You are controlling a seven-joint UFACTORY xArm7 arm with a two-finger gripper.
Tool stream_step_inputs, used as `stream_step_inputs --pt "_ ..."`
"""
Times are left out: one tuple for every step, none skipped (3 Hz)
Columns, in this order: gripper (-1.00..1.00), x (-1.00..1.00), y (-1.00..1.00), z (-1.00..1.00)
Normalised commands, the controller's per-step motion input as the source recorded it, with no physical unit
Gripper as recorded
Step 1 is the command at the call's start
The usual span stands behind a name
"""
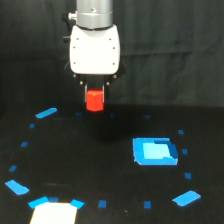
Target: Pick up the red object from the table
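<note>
Arm: the white gripper body (95, 49) hangs from a grey cylindrical wrist at the top centre of the frame, pointing straight down.
Jaws: the gripper (95, 91) has its short dark jaws closed against the upper part of the red object, one on each side.
Red object: the red object (94, 101) sits in the upper middle of the frame, directly under the white body and narrower than it, with its top tucked between the jaws and its lower part showing below them.
Height: the red object appears lifted off the table, with a faint dark shadow lower down on the surface; actual clearance is hard to judge from this view.
Table: the table (100, 165) is black and matte and fills the lower half of the frame.
Blue square patch: the blue square patch (155, 152) lies right of centre, well apart from the red object.
Blue tape marks: small blue tape marks (46, 113) ring the surface, with larger strips at the left, lower left and lower right.
White patch: a bright white patch (54, 213) sits at the bottom left edge.
</note>
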Motion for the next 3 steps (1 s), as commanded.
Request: stream_step_inputs --pt "-1.00 0.22 -0.35 -0.41" --pt "-0.99 0.03 -0.35 0.12" --pt "-1.00 0.14 -0.05 -0.05"
